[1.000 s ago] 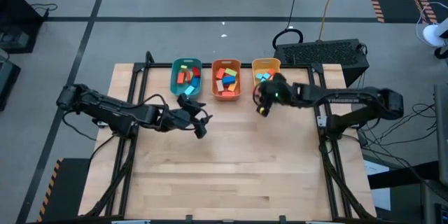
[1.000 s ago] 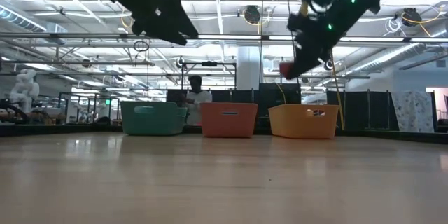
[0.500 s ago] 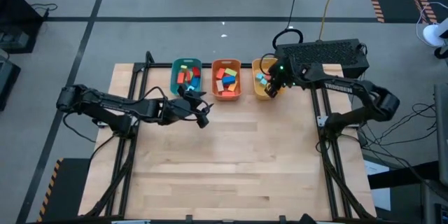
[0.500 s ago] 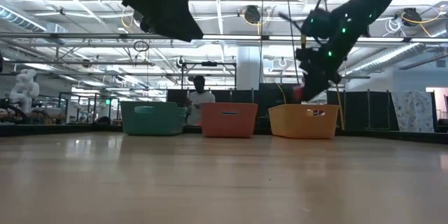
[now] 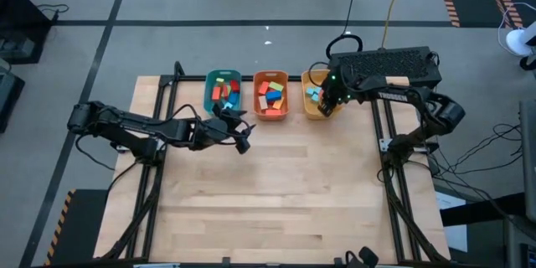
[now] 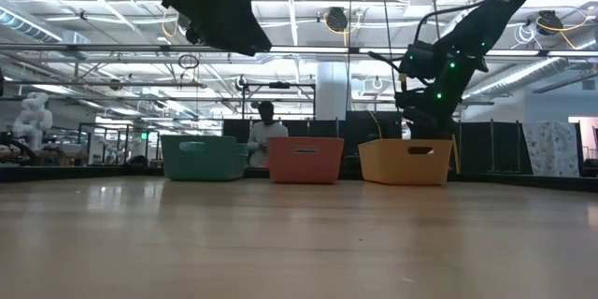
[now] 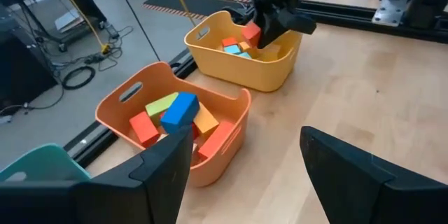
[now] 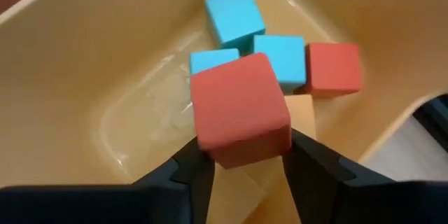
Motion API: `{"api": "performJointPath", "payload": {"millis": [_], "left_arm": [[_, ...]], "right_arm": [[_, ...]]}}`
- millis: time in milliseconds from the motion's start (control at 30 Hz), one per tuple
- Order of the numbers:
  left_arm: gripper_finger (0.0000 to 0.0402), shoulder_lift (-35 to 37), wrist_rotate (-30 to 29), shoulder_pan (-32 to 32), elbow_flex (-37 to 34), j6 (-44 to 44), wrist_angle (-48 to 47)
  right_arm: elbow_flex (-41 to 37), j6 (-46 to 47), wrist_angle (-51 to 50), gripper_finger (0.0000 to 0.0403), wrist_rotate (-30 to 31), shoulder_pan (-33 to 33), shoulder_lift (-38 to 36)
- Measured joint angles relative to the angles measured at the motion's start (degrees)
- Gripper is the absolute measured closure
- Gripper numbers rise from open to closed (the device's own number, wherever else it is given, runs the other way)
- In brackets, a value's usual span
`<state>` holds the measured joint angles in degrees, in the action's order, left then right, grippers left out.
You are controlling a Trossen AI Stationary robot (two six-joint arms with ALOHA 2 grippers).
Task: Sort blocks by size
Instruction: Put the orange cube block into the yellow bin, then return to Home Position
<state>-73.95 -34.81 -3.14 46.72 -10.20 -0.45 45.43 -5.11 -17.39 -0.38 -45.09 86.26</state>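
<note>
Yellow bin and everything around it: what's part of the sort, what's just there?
Job:
- red cube between the right gripper fingers, over the yellow bin
- blocks already in that bin
- blocks in the orange bin and teal bin

Just there:
- left gripper, open, waiting
- person behind the table

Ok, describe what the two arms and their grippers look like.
Both arms are dark, jointed, with black cables along them. The left gripper has two broad, flat black fingers. The right gripper has matching dark fingers; green lights glow near its wrist, and white lettering marks that arm's upper link.
</note>
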Motion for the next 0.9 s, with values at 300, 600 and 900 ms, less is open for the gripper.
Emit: {"api": "performJointPath", "payload": {"millis": [300, 600, 900], "left_arm": [[0.0136, 0.02, -1.52, 0.00, 0.00, 0.04, 1.65], [0.0136, -1.42, -1.52, 0.00, 0.02, 0.07, -0.63], [0.0136, -3.76, -1.60, 0.55, 0.02, 0.04, -0.55]], "right_arm": [[0.00, -1.60, 0.35, 0.0193, -5.92, -1.60, -1.02], [0.00, -0.27, 3.15, 0.0195, -8.70, 0.43, -3.93], [0.00, 0.19, 4.26, 0.0217, -8.18, 6.28, -14.75]]}}
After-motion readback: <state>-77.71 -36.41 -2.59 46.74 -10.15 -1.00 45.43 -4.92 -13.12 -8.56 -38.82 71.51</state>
